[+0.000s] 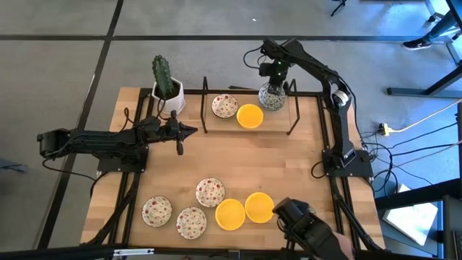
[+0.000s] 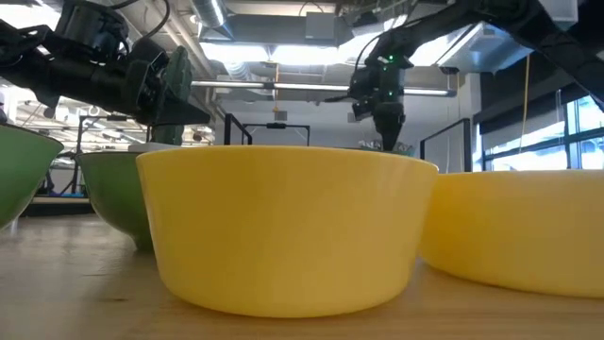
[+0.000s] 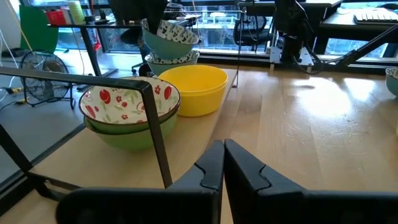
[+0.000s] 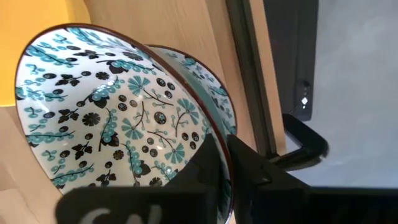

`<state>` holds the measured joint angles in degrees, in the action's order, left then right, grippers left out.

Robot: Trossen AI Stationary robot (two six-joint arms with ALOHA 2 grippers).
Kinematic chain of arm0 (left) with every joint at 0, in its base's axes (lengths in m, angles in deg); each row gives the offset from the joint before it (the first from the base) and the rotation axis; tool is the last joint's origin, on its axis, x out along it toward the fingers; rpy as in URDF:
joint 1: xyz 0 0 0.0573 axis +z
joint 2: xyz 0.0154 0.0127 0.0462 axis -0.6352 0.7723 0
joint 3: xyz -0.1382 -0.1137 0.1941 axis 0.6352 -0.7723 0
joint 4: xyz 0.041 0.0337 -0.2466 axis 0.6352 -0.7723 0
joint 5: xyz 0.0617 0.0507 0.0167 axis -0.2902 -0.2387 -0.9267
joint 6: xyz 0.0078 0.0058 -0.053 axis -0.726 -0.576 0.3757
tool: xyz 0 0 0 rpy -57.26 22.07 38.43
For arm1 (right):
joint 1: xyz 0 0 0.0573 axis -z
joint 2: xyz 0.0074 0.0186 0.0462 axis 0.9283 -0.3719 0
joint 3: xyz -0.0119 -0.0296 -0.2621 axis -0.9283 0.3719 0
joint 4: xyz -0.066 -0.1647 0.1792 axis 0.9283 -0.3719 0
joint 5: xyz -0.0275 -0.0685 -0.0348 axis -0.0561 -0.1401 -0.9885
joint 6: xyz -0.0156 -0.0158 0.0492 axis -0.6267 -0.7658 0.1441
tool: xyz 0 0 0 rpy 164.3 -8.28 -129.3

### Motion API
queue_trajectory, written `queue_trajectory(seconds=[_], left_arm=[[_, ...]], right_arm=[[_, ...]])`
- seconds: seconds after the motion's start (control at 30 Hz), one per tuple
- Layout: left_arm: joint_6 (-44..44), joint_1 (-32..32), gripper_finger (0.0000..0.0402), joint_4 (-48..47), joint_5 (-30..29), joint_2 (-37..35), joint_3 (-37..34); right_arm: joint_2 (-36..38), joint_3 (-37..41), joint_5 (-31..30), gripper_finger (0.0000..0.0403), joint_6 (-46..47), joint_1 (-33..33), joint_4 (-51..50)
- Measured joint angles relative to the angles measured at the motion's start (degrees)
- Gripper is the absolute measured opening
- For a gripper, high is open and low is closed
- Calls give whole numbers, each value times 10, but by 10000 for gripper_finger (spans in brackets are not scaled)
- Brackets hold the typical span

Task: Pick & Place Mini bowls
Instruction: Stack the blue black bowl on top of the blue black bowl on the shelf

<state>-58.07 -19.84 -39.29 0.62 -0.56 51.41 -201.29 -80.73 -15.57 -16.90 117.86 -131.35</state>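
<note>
Two patterned bowls (image 4: 124, 118) were one above the other inside the far rack (image 1: 249, 115), and the right gripper (image 4: 224, 163) pinched the upper one's rim. A thin pinch on a tilted bowl could slip — or drag the lower bowl along. The left gripper (image 3: 222, 163) waited closed near the cactus pot (image 1: 167, 94).

Layout of the bench (image 1: 289, 166), seen from above. Far edge: a potted cactus (image 1: 165, 81) at the left corner; to its right, a wire rack (image 1: 249, 123) encloses a stack of speckled bowls (image 1: 224, 106), a stack of plain bowls (image 1: 250, 115) and a pair of patterned bowls (image 1: 272, 97), in that order. The right hand (image 1: 273, 78) sits over the pair, gripping the rim of its top bowl. The left hand (image 1: 189, 131) lies left of the rack. Near edge: five bowls (image 1: 209, 206) in a loose row.
</note>
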Motion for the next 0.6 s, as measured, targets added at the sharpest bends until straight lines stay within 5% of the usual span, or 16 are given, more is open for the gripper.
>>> queue_trajectory(seconds=[0.6], left_arm=[[0,0,4,0,0,0,0]], right_arm=[[-36,0,-6,14,-4,6,-1]])
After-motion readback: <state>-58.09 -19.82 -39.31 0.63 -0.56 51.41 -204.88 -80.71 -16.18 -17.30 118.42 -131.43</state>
